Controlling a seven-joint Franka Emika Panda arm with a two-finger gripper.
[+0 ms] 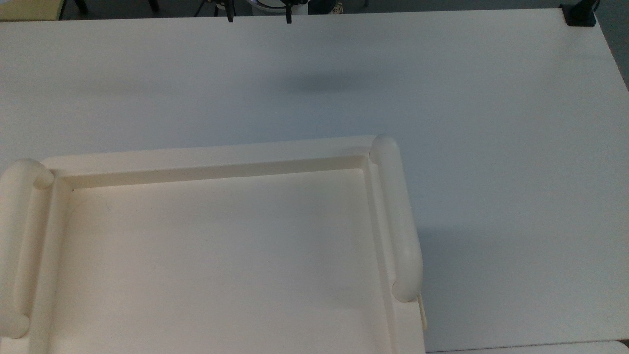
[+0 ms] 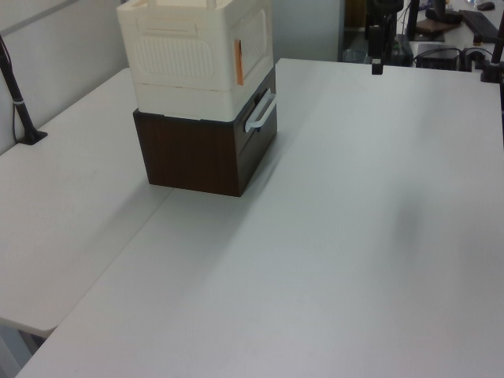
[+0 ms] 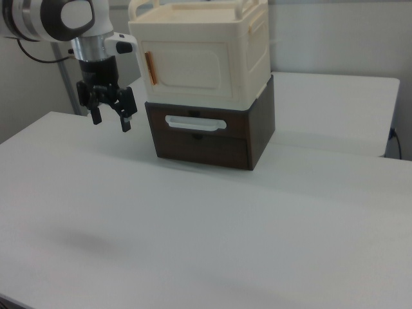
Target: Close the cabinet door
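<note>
i see the cabinet door (image 3: 192, 72) lying flush in the cream cabinet's front, seemingly closed. my gripper (image 3: 109, 120) hangs spread and empty above the tabletop (image 3: 212, 225), apart from the door toward the right view's left.

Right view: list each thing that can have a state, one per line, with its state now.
Cabinet door: shut, flush with the cream cabinet's front.
Drawer: pushed in, flush with the brown box's front.
Gripper: jaws open, empty, in the air above the table, off to the right view's left of the cabinet, touching nothing.
</note>
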